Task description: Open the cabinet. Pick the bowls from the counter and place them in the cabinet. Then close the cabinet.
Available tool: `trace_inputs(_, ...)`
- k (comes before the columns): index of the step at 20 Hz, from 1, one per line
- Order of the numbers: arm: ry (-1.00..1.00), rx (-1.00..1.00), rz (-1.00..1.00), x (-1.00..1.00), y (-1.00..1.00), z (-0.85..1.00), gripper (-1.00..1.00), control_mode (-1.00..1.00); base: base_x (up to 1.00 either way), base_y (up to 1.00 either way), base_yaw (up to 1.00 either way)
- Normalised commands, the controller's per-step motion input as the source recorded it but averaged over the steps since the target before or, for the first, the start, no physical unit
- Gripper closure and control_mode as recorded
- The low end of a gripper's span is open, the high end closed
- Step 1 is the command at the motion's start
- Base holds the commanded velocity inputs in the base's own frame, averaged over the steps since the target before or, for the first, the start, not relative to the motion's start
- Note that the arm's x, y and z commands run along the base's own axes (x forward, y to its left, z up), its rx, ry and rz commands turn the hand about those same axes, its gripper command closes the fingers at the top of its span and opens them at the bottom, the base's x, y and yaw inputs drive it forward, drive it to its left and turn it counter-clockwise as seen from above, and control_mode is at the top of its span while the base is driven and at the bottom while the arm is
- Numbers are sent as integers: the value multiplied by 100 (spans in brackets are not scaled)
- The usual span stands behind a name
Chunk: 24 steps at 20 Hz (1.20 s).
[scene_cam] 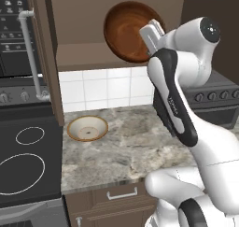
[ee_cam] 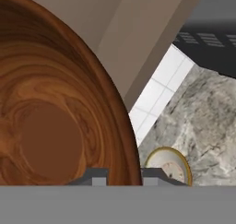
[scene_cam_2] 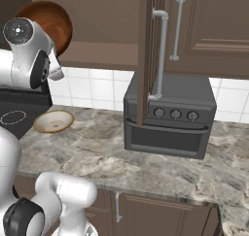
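The cabinet stands open, its left door swung out toward me; in the right base view its right door, also open, shows edge-on beside a neighbouring cabinet's closed door. My gripper is shut on the rim of the reddish-brown wooden bowl. The bowl is tipped on its side at the cabinet opening, just above the shelf. The cream-white bowl with the tan rim rests upright on the counter below.
A black toaster oven sits on the counter to the right, under the cabinet. The black stovetop lies to the left. A drawer runs below the counter's front edge. The open doors' bar handles jut out.
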Motion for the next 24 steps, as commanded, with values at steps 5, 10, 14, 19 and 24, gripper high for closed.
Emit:
trace_inputs(5,-10,0,0,26,7,-32,100,-100,0,0,0)
trace_inputs(10,-10,0,0,31,9,-18,100,-100,0,0,0)
trace_inputs(14,-3,0,0,38,6,-3,100,-100,0,0,0)
trace_inputs(19,0,0,0,46,6,0,100,-100,0,0,0)
trace_inputs(24,0,0,0,43,12,0,100,-100,0,0,0)
